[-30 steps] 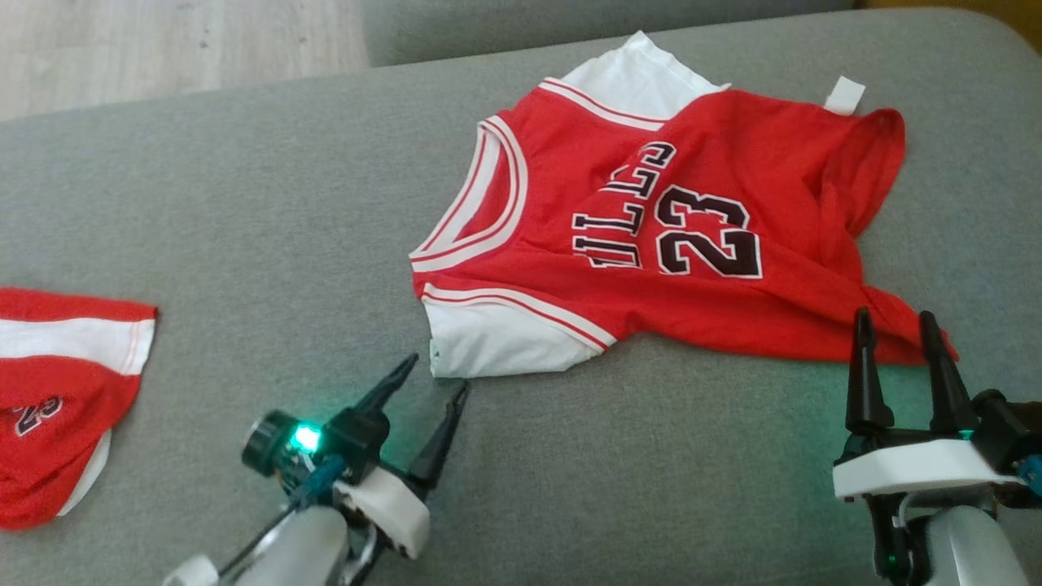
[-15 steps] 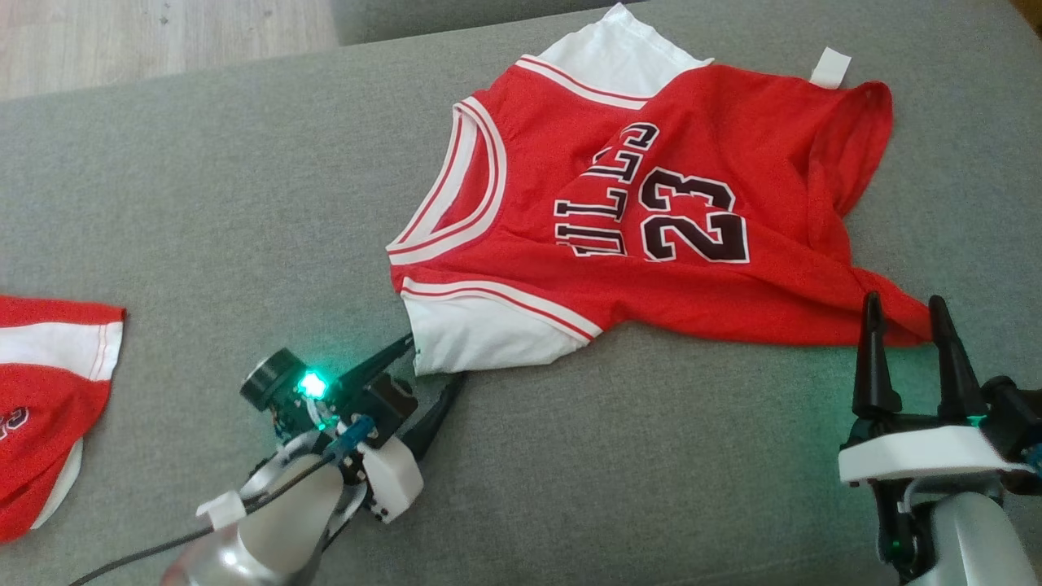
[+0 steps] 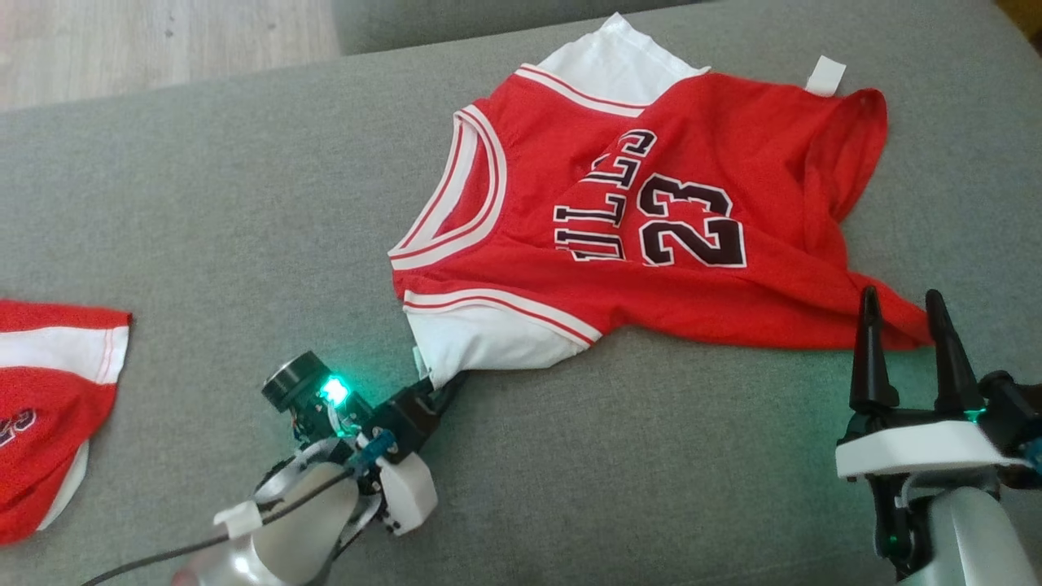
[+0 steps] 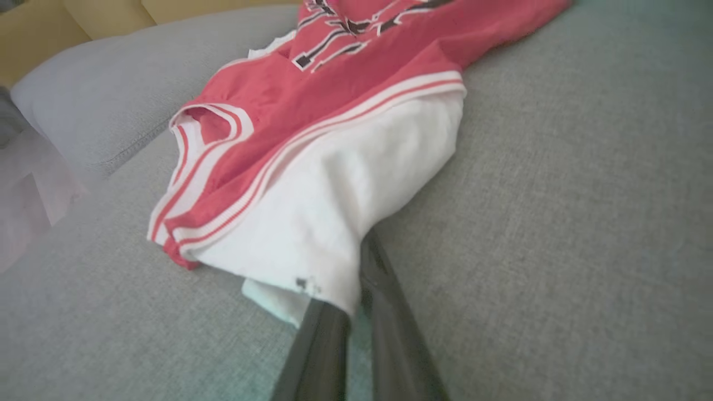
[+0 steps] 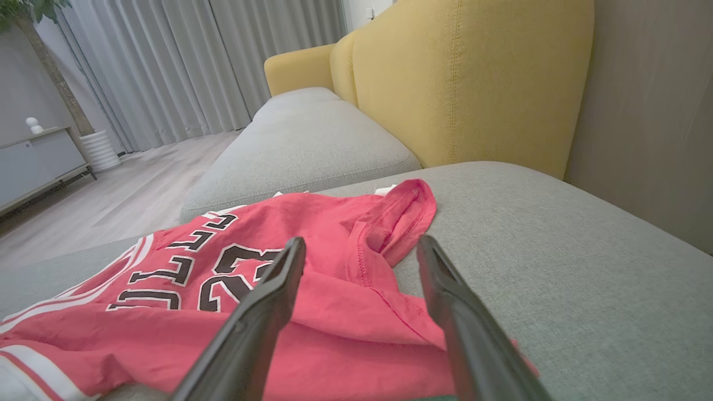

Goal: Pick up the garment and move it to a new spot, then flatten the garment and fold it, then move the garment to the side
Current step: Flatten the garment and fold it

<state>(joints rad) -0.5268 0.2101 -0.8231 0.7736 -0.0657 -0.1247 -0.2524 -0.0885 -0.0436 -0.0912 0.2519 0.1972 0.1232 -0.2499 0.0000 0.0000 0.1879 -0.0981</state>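
**Left pinch on, right side not yet taken**

Garment [image 3: 651, 228]: a red jersey with white sleeves. It lies crumpled on the grey cushion [image 3: 244, 203], right of centre in the head view, with the neck opening toward the left and the number face-up. The right side is folded over on itself, so it isn't flat.

The white sleeve [image 3: 488, 342] is the near-left corner. My left gripper [image 3: 444, 382] is closed on its edge. In the left wrist view the cloth drapes over the dark fingers [image 4: 390, 312] and only a small bite of fabric sits between them.

The red hem corner [image 5: 423, 328] is near-right. My right gripper [image 3: 901, 299] stands wide open with that corner between its fingers. I can't tell whether the tips touch the cloth.

Further out, a second red garment [image 3: 49, 391] lies at the far left of the cushion, well apart. A yellow sofa back [image 5: 473, 83] rises beyond.

Risks as I judge them:
- The left pinch is shallow, right on the sleeve edge. A quick lift could pull it free.
- Lifting on the left alone would drag the body across the cushion and bunch it further.
- The right side is layered. Closing there might catch only the top fold, or nip the cushion cover.
- If the garment is carried left, it could land on the second garment.
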